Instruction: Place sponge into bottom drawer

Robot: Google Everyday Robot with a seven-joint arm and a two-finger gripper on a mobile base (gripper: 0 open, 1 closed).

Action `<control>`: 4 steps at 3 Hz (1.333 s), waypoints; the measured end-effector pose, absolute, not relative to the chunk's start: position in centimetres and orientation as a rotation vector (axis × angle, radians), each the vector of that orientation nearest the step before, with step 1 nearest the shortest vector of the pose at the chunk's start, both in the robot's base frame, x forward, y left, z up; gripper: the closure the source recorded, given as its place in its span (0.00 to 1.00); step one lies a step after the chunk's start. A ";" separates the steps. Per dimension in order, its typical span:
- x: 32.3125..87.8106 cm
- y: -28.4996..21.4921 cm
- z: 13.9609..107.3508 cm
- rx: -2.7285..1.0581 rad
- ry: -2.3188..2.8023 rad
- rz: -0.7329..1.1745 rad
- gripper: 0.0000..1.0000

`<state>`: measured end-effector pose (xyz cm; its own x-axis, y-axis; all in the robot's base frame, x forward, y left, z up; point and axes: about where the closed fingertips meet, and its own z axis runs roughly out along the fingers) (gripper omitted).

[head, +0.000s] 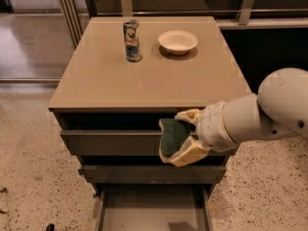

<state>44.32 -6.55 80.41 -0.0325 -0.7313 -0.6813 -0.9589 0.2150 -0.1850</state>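
Note:
My gripper (pixel 185 139) is shut on the sponge (pixel 172 136), whose dark green scouring face points left with a pale yellow edge below it. It hangs in front of the cabinet's upper drawer fronts, right of centre, above the pulled-out bottom drawer (pixel 154 213). That drawer is a shallow tray with a flat grey floor, seen at the lower edge of the view. My white arm (pixel 260 114) comes in from the right.
On the tan cabinet top (pixel 106 81) stand a drink can (pixel 132 40) and a white bowl (pixel 177 41) near the back. Speckled floor (pixel 29 167) lies on both sides. Metal posts (pixel 67 8) and a dark shelf unit stand behind.

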 end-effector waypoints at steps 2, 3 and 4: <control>43.7 -5.6 71.0 -1.555 1.809 0.565 1.00; 43.6 -5.3 69.2 -1.583 1.794 0.540 1.00; 43.8 -4.6 60.4 -1.655 1.771 0.508 1.00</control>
